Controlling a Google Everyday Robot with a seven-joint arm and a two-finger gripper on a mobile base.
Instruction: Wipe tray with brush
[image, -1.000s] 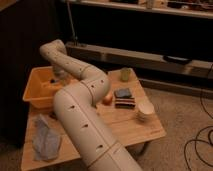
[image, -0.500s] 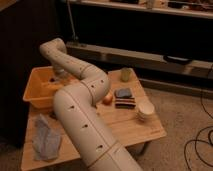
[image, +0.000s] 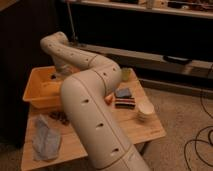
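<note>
Arm (image: 95, 115) reaching over the yellow tray (image: 36, 96) on the wooden table (image: 142, 131).
The gripper (image: 55, 76) is up over the tray, toward its far side, mostly hidden behind the arm; I cannot tell whether it is open, closed or holding anything. The tray stands at the table's far left corner. 1 blue cloth (image: 46, 141) lies in front of it, and 1 stack of white cups (image: 145, 111) stands near the right edge.

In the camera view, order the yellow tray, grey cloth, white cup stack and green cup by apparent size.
Yellow tray
Grey cloth, though nearest the camera
White cup stack
Green cup, farthest back
The gripper is up over the tray.
</note>
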